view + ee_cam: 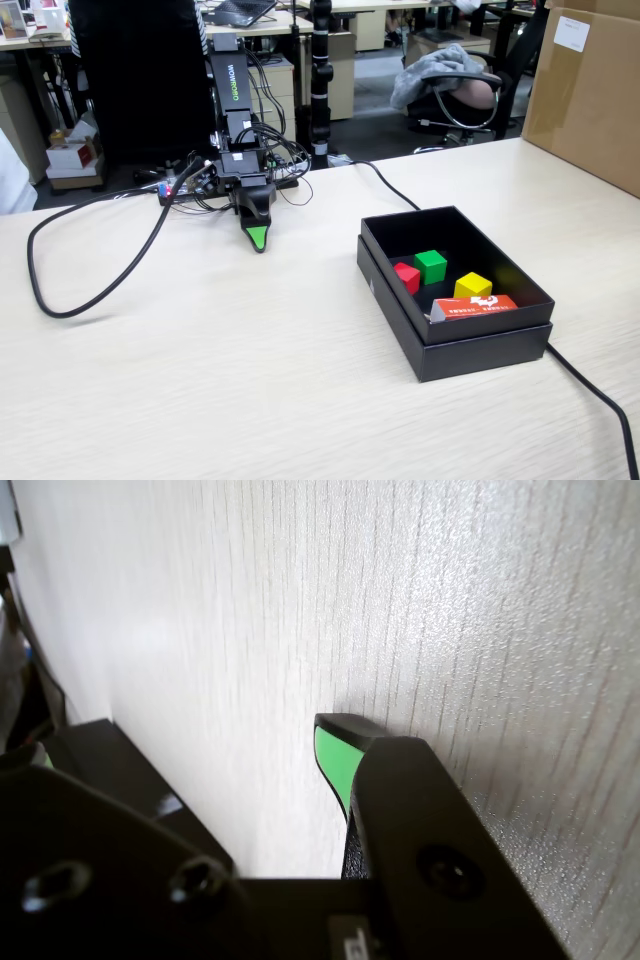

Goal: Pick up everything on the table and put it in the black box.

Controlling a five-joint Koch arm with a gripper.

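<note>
The green cube (431,265) lies inside the black box (470,352), which stands on the right of the table (250,380) in the fixed view. My gripper (258,240) is well to the left of the box. It hangs tip-down just above the tabletop at the arm's base and holds nothing. In the wrist view my gripper (365,735) shows its green-tipped finger (333,760) close against the black jaw, with bare wood grain beyond. The cube does not show clearly in the wrist view.
A red cube (406,276), a yellow cube (473,287) and an orange-red carton (475,306) also lie in the box. A black cable (90,300) loops on the left. Another cable (600,395) runs past the box. A brown carton (590,90) stands at the back right.
</note>
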